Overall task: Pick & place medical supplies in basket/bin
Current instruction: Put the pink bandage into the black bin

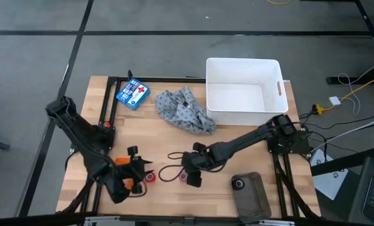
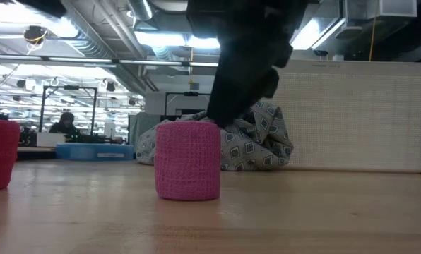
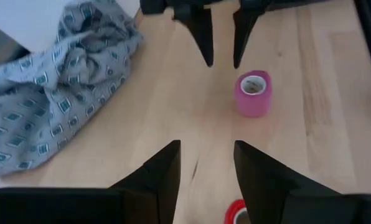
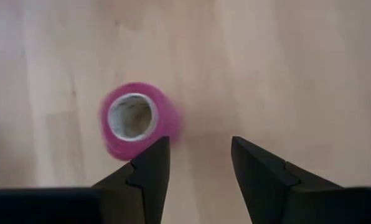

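The pink tape roll [image 4: 132, 121] stands on end on the wood near the table's near edge [image 1: 184, 179] [image 2: 188, 161]. My right gripper [image 4: 201, 168] hangs open just above it and a little to one side, pointing down [image 1: 192, 174]. The red roll [image 1: 150, 177] [image 3: 235, 214] stands left of the pink one. My left gripper [image 3: 207, 168] is open beside the red roll [image 1: 138, 169]. The black roll [image 1: 238, 184] lies on a grey flat pad. The grey patterned cloth [image 1: 184, 110] lies crumpled beside the white bin [image 1: 243, 91]. The orange basket [image 1: 129, 184] is mostly hidden under my left arm. The yellowish piece does not show.
A blue box with a red cross [image 1: 132, 94] lies at the far left. A dark looped cord [image 1: 171, 171] lies between the two grippers. The grey pad [image 1: 250, 194] sits at the near right edge. Bare wood lies between the cloth and the rolls.
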Controlling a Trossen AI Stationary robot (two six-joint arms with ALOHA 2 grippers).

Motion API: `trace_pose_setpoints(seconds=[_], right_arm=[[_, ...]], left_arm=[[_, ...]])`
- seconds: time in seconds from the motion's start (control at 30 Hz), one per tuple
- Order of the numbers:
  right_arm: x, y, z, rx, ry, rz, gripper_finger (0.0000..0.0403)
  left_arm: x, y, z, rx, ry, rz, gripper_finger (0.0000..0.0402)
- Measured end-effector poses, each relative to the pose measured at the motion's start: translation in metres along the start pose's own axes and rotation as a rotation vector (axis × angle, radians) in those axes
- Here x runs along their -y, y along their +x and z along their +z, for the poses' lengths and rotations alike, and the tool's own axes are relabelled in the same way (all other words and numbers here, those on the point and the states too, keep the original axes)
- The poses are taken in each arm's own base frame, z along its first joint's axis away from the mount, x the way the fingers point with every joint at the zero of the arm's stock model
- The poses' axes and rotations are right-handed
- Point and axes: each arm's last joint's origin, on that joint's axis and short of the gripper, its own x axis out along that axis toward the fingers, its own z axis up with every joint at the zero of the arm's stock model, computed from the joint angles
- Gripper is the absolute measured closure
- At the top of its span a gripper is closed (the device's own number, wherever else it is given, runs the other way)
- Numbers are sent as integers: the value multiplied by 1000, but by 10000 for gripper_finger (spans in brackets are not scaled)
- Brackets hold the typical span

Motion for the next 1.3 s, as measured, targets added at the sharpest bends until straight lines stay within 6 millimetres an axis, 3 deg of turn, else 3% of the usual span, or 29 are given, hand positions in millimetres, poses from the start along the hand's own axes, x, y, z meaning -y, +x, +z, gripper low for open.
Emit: trace_pose_setpoints(seconds=[0.37, 0.7, 0.9, 1.03, 1.3], right_arm=[[-8, 2, 5, 44, 25, 91, 231], [-6, 25, 1, 8, 37, 83, 231], [1, 28, 2, -2, 43, 57, 238], [4, 29, 3, 4, 43, 33, 273], [5, 28, 3, -5, 6, 33, 384]], left_arm=[[1, -10, -10, 19, -13, 42, 258], [0, -10, -10, 22, -16, 49, 258], [0, -10, -10, 22, -22, 49, 258], [0, -10, -10, 22, -22, 49, 258], [0, -10, -10, 21, -20, 51, 258]])
